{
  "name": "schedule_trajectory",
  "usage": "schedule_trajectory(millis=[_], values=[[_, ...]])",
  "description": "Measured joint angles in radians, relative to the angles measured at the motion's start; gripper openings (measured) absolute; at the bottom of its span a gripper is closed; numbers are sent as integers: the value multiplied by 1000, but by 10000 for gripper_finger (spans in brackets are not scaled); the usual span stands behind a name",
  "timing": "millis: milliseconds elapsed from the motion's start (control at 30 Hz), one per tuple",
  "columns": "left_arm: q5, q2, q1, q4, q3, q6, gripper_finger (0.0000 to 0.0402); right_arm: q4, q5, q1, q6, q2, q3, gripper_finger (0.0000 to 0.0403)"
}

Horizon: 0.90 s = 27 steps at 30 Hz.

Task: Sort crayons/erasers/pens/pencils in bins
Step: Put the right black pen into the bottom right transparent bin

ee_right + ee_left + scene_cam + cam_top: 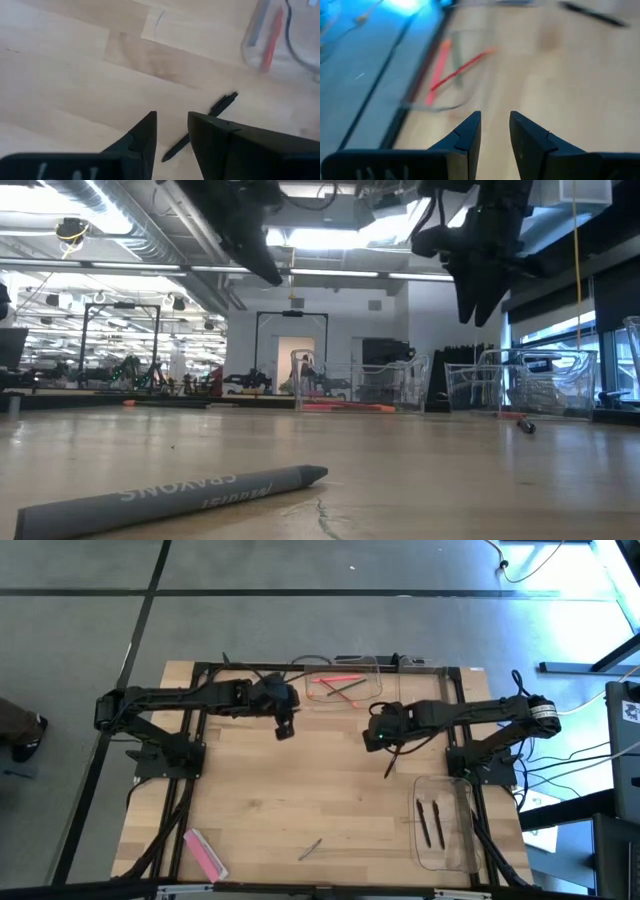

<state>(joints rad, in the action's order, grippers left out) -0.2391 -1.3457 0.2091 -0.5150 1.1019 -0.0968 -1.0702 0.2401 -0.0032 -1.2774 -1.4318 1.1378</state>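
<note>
A black pen (392,762) lies flat on the wooden table just near of my right gripper (375,736), which hangs open above it; in the right wrist view the pen (210,112) shows beyond the fingertips (172,117). My left gripper (285,728) hovers open and empty near a clear bin (335,685) at the far edge, which holds red sticks (455,72). A second clear bin (445,822) at the near right holds two dark pens. A pink eraser (205,852) and a grey crayon (310,849) lie near the front edge.
Black frame bars (190,790) run along the table's left, right and far sides. The grey crayon (180,495) lies close to the low camera. Bare wood spreads across the table's middle between the two arms and the front edge.
</note>
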Motion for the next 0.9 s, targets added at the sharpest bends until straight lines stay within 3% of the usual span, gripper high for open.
schedule_trajectory(millis=[167,300,567,900], values=[[174,0,-27,8,0,-141,94,-19,12,9,-144,-28,0,113],[245,0,-44,8,0,-205,94,-25,12,11,-263,-74,0,113],[260,0,-47,8,0,-228,94,-23,-61,21,-418,-182,0,113],[260,0,-47,1,0,-252,94,-105,-168,21,-475,-275,0,113]])
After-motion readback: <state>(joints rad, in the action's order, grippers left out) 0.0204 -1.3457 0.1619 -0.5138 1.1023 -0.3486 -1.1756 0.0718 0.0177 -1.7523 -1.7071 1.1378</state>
